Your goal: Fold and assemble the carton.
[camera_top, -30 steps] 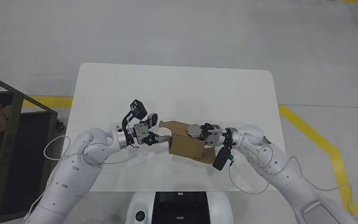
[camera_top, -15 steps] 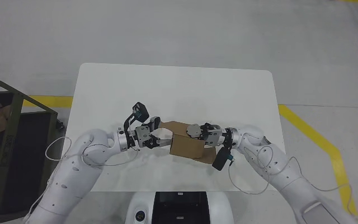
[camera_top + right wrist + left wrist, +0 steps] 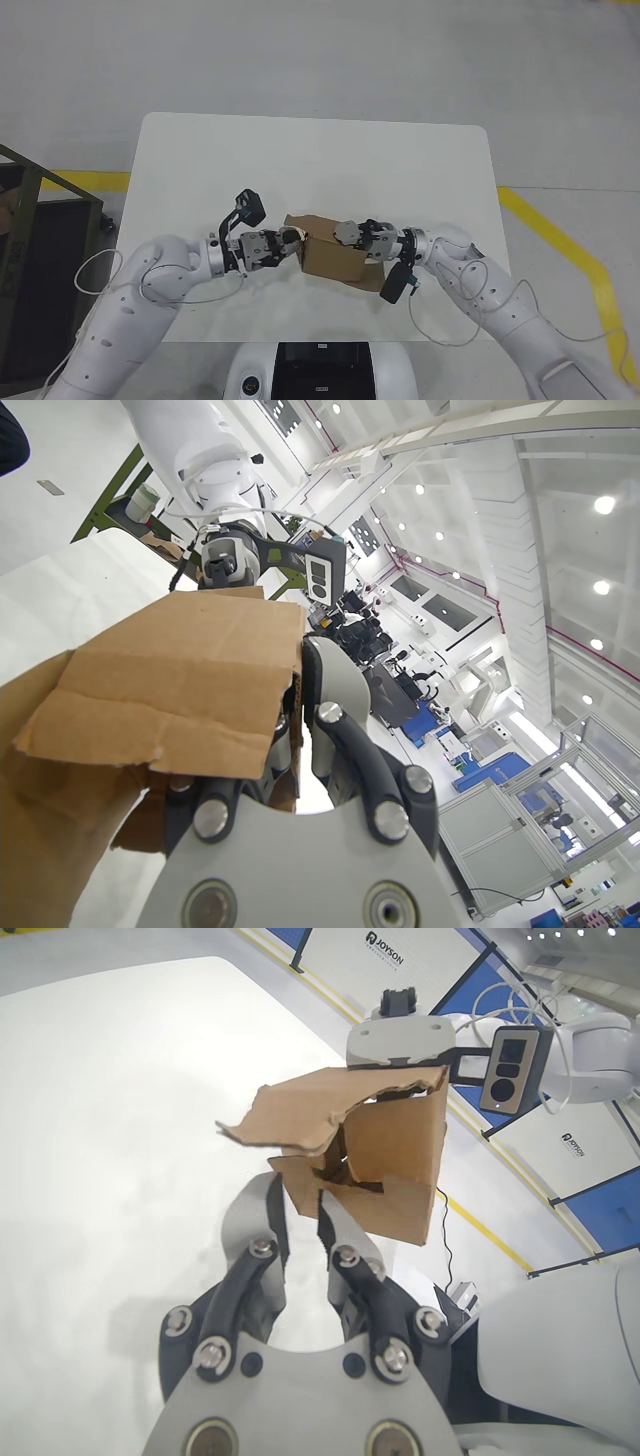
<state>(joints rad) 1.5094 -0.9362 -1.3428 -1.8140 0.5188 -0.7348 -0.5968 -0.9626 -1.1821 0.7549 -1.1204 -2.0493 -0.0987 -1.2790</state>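
First, left gripper [image 3: 298,1188]: I had it at the carton's left end, fingers part-way open and astride the corner of the lower flap [image 3: 380,1213]. I saw no firm pinch on it.
Carton [image 3: 330,258]: it was between the two arms, over the near middle of the table [image 3: 300,160], and I judged it lifted clear of the surface. Its left end was half closed, with a dark gap where the flaps met.
Top flap [image 3: 300,1120]: it was ragged and torn along its edge, and jutted out towards the left gripper.
Right gripper [image 3: 299,680]: it was closed on the carton's right wall, with one finger outside the board and the other tucked inside.
Handling: I took it to be light corrugated board, stiff across a panel and willing to bend only at the creases. It was weak at the torn edges and would dent under a hard squeeze.
Where to hold: I would take a sound wall or flap close to a crease, well in from the ragged edge, and press flaps flat-on rather than drag them by a corner.
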